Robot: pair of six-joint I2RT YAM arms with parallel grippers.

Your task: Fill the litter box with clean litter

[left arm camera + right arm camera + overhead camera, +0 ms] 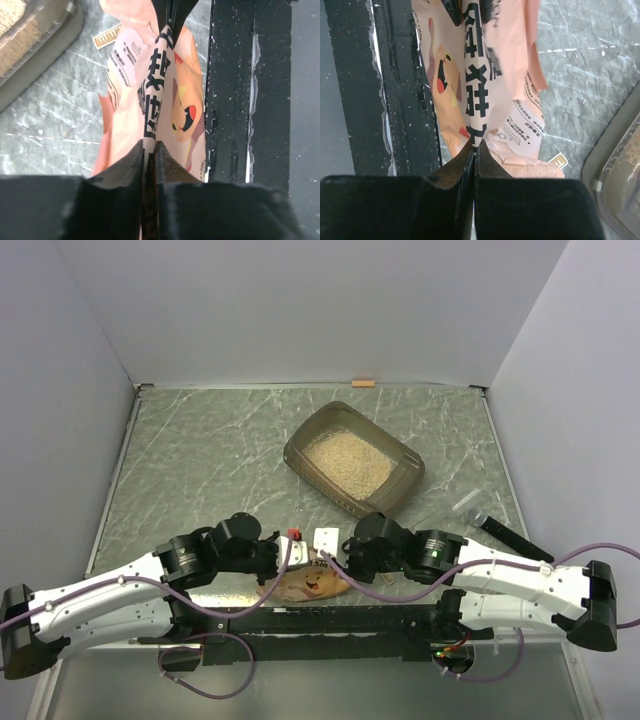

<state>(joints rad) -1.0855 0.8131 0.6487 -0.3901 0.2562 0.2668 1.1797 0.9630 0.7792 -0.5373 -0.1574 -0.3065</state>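
Pincers first: I see the left pincer and right pincer each clamped on the seam of the crinkled orange-pink printed bag, from opposite ends. Beyond it, the dark brown-grey translucent rectangular plastic litter box holds pale beige sandy litter.

One dark brown-grey translucent plastic tray, rectangular, rounded corners, raised rim; set diagonally, right of centre. Contents: fine pale beige granules, an even layer across its floor. One crinkled orange-pink printed bag, near edge, well apart from the tray.
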